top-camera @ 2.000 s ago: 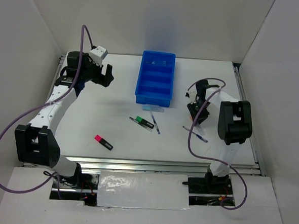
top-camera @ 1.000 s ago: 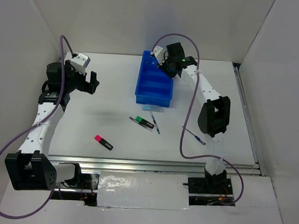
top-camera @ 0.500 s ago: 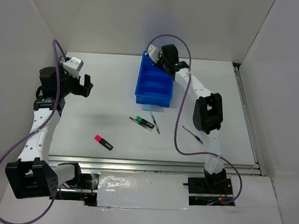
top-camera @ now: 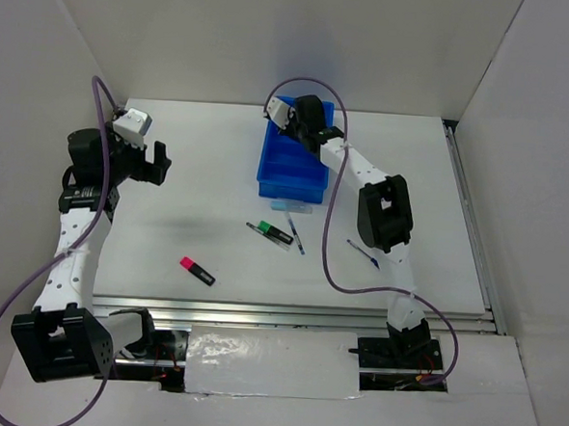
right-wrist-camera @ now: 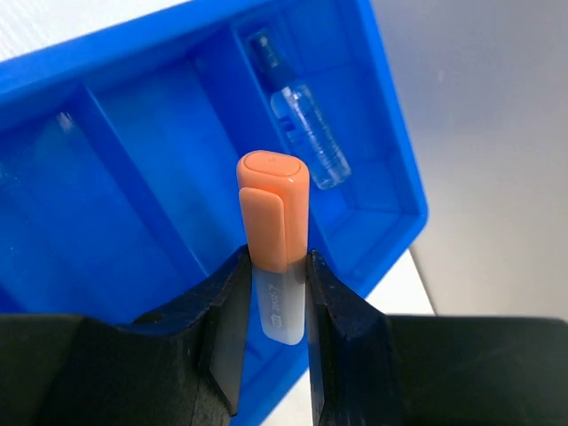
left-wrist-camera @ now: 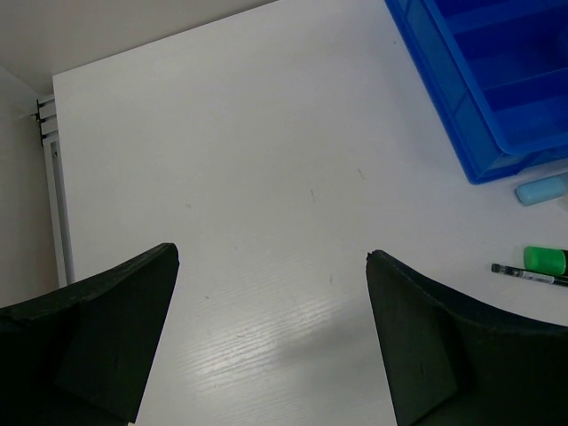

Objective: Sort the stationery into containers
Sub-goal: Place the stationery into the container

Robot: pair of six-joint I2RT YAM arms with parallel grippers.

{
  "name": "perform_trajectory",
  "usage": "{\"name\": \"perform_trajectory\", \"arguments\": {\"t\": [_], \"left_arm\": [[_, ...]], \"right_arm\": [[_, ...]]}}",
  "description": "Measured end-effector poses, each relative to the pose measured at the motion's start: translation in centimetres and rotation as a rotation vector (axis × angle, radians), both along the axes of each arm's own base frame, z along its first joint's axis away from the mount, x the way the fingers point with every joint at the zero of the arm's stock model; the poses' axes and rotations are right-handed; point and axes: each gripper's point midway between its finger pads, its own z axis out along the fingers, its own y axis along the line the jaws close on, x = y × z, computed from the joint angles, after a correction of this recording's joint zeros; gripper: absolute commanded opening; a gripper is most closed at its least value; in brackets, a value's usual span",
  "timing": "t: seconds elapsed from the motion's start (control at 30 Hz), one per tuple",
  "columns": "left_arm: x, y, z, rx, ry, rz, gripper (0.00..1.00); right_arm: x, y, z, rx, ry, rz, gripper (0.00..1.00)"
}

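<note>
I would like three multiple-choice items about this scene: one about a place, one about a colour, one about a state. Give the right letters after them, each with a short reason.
1. Where does the small clear plastic bottle lie?
A) standing on the rim of the tray
B) in an end compartment of the blue rectangular plastic tray
C) underneath the tray

2. What colour is the cap of the short marker that the right tool holds?
A) green
B) pink
C) orange

3. How does the left tool stand?
A) open and empty
B) shut on a pen
C) shut on nothing

Answers:
1 B: the right wrist view shows the bottle lying inside the compartment next to the tray's end wall.
2 C: the orange cap stands up between the two fingers.
3 A: its fingers are far apart, with only the white table between them.
</note>
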Motion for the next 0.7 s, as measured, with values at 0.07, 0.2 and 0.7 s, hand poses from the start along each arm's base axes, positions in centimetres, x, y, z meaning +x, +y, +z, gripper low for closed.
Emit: {"name": "perform_trajectory", "arguments": {"t": [0.07, 0.2, 0.7], "left_arm": [[-0.1, 0.1, -0.1, -0.001, 0.004, 0.002, 0.99], [-0.1, 0.2, -0.2, -0.002, 0.008, 0.007, 0.99], [-3.4, -7.5, -2.2, -0.059, 0.017, -0.405, 0.60]], "right_arm": [[0.0, 0.0, -0.6, -0.004, 0.010, 0.000, 0.39], [-0.1, 0.1, -1.4, 0.000, 0.026, -0.002, 0.55], [-6.2, 0.1, 3.8, 0.291, 0.180, -0.035, 0.51]]}}
